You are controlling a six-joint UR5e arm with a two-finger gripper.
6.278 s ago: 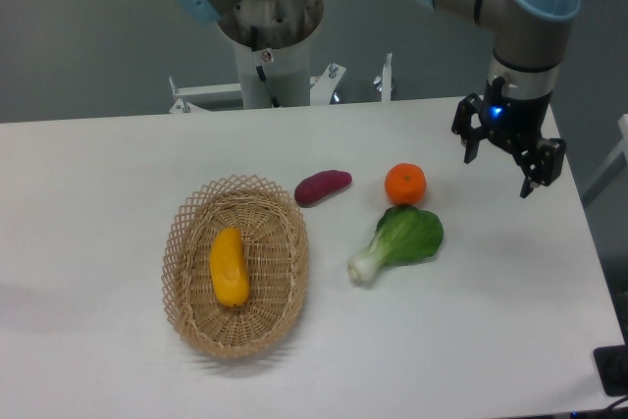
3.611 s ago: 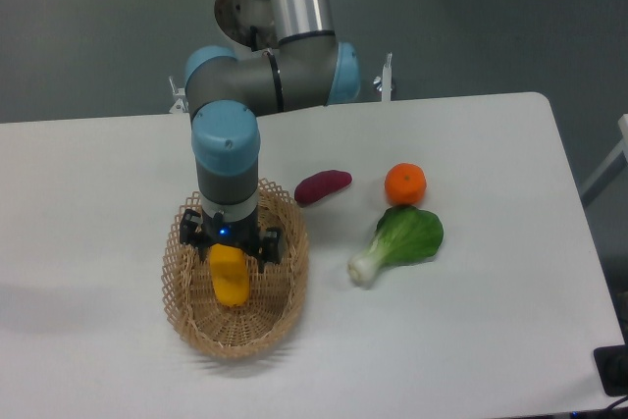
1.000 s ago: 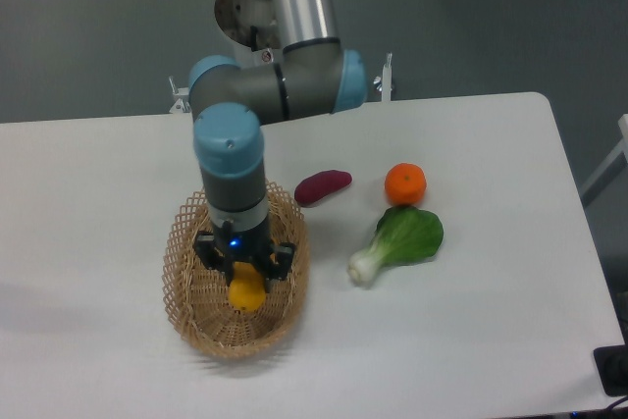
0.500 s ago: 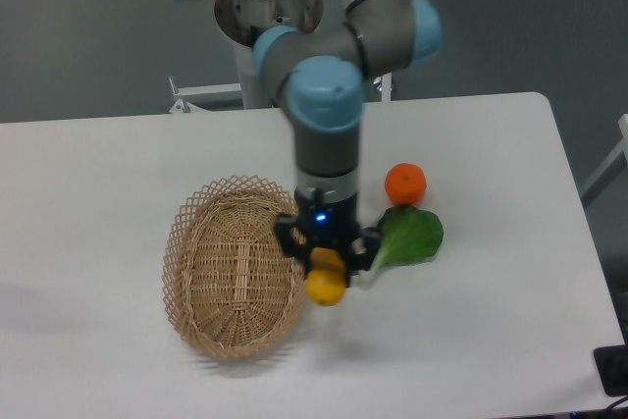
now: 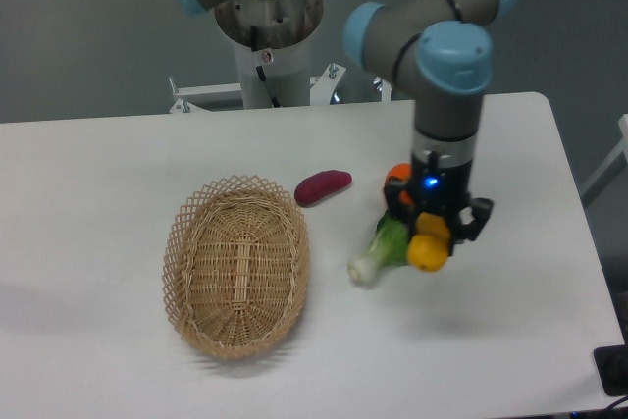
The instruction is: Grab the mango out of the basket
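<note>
Half a second ago the arm hung at centre frame beside the basket [image 5: 235, 267]; now it has swung to right of centre, over the bok choy [image 5: 378, 252], hiding most of the orange [image 5: 395, 175]. Its hand [image 5: 433, 238] is clenched on the mango [image 5: 428, 251], held up off the tabletop [image 5: 98, 174], well clear of the basket at lower left. That fruit shows smooth, yellow-orange, hanging end-down between the fingers. I'd guess it firm but slick-skinned, moderately heavy, best gripped across its middle. A purple sweet potato [image 5: 322, 186] lies near the basket's upper rim.
</note>
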